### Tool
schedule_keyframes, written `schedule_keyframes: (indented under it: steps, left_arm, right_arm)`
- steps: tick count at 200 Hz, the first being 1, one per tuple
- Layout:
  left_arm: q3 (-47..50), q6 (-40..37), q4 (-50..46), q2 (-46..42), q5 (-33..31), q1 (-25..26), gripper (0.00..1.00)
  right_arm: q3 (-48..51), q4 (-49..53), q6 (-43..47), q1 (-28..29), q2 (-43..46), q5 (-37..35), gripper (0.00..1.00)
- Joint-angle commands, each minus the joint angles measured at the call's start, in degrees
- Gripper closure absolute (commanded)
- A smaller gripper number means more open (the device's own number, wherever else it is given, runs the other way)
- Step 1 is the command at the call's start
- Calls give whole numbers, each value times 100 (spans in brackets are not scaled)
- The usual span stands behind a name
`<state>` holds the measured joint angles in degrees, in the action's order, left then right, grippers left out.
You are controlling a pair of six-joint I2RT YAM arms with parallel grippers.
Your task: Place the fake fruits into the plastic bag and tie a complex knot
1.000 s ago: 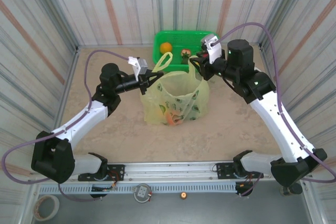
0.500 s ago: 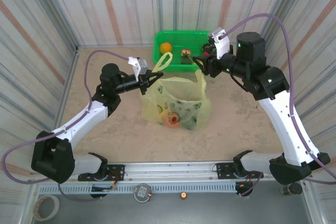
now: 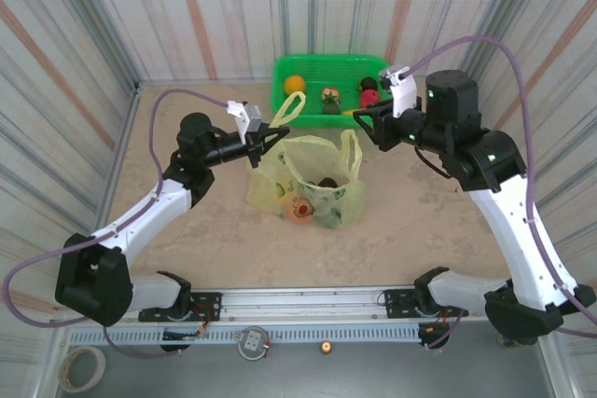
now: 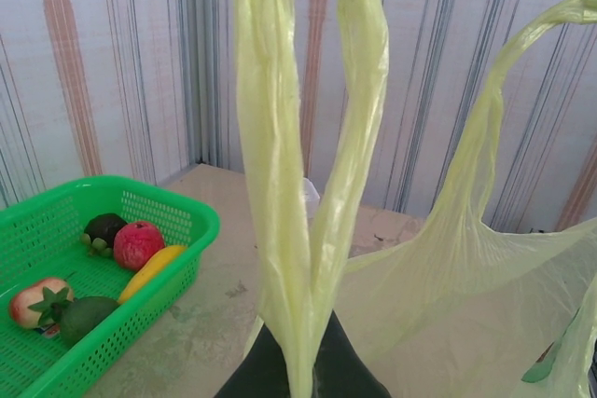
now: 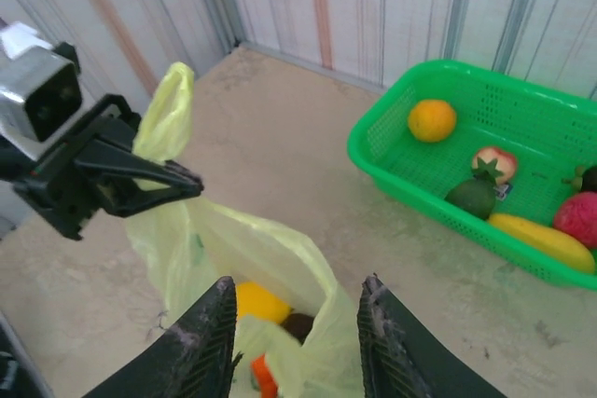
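From above, the plastic bag (image 3: 317, 195) slumps in front of the green basket (image 3: 278, 90), lower than a second ago. It looks limp, light and slippery, best taken by its handle loops (image 3: 291, 107). In the left wrist view the left pincer (image 4: 303, 361) clamps one loop beside the basket; in the right wrist view the right pincer (image 5: 297, 284), part open and empty, is near the other.

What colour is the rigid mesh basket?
Bright green: the rigid plastic mesh basket, clearest in right wrist view.

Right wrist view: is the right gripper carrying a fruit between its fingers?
No, the right gripper is open with nothing between its fingers, and the plastic bag shows through the gap.
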<state>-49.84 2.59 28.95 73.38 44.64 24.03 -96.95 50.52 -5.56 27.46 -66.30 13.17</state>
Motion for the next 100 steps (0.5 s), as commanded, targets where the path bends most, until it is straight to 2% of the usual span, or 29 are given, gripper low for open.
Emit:
schedule_keyframes:
  steps: [1, 11, 37, 50, 74, 100]
  left_arm:
    - [32, -117, 67, -92, -87, -48, 100]
    - [36, -112, 67, -77, -80, -47, 100]
    - [36, -127, 50, -78, -79, -45, 100]
    - [36, -140, 32, -90, -87, -47, 100]
    - [45, -166, 19, -108, -96, -37, 100]
    - [40, -166, 6, -113, -87, -39, 100]
  right_arm:
    - [-851, 1457, -831, -121, -180, 339, 57]
    - [-1009, 1840, -1016, -156, -362, 725, 54]
    - [-1010, 2172, -1404, -112, -504, 1185, 44]
    - [-977, 2237, -1456, 3, -563, 1385, 42]
    - [-940, 2349, -1456, 295, -729, 1169, 42]
    - [-820, 2042, -1549, 295, -841, 966, 47]
